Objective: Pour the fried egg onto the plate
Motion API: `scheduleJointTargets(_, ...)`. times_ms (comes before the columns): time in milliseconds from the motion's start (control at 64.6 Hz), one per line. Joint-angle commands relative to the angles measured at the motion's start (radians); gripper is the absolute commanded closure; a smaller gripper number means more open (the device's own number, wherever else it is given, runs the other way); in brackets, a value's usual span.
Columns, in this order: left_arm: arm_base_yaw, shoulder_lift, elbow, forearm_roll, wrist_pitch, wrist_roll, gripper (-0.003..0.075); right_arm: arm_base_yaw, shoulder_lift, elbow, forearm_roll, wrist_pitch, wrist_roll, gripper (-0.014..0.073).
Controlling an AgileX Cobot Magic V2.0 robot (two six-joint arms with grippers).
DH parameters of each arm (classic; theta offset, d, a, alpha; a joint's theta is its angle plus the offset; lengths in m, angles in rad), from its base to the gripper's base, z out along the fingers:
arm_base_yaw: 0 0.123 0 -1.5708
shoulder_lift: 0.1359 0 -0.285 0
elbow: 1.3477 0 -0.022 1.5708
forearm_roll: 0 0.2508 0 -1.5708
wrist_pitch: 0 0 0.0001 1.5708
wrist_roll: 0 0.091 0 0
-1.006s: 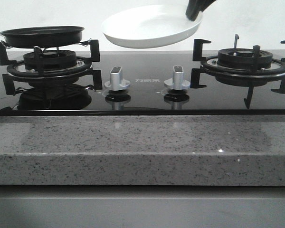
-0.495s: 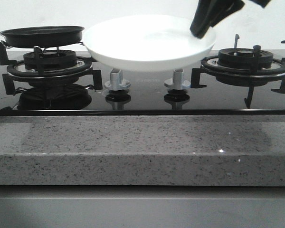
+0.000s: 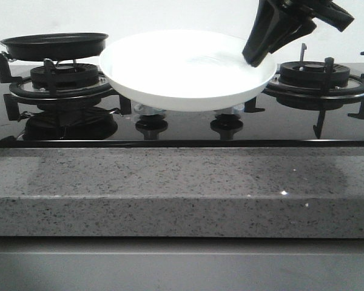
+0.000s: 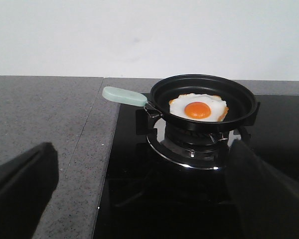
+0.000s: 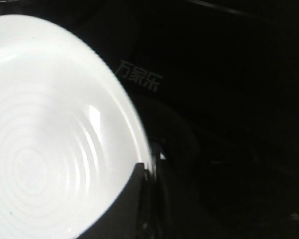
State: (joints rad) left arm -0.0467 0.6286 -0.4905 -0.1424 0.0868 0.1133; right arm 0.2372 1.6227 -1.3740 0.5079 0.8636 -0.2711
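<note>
1. Lower and nearer than before, the glossy round white plate (image 3: 185,70) hangs over the black glass hob (image 3: 182,124), pinched at its rim by the right gripper (image 3: 255,57).
2. Left gripper (image 4: 139,199) gapes wide, facing the pale fried egg (image 4: 198,107) in the black frying pan (image 4: 204,89) on the burner.
3. Grey speckled stone counter (image 3: 182,188), white wall behind.

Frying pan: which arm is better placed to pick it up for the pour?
Left. Its open gripper faces the frying pan holding the fried egg, while the right gripper is shut on the plate.

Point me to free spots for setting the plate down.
Bare: the speckled counter strip in front of the hob, and counter left of the pan. Crowded: pan holds the left burner, knobs under the plate, right burner has only grates.
</note>
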Motion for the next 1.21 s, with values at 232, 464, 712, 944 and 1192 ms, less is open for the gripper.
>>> scheduleJointTargets(232,0.001,0.004,-0.037,-0.019,-0.116,-0.011,0.005,-0.001,-0.052,-0.027,0.042,-0.038,-0.011,0.0653)
scheduleJointTargets(464,0.003,0.068,-0.07,-0.216,-0.043,-0.013,0.005,-0.001,-0.052,-0.027,0.042,-0.039,-0.011,0.0653)
scheduleJointTargets(712,0.003,0.294,-0.309,-0.551,0.229,-0.013,0.005,-0.001,-0.052,-0.027,0.042,-0.039,-0.011,0.0653)
scheduleJointTargets(944,0.06,0.473,-0.472,-0.692,0.358,-0.013,0.005,-0.001,-0.052,-0.027,0.042,-0.039,-0.011,0.0653)
scheduleJointTargets(1192,0.262,0.646,-0.567,-0.987,0.636,0.204,0.005,-0.001,-0.052,-0.027,0.042,-0.039,-0.011,0.0653)
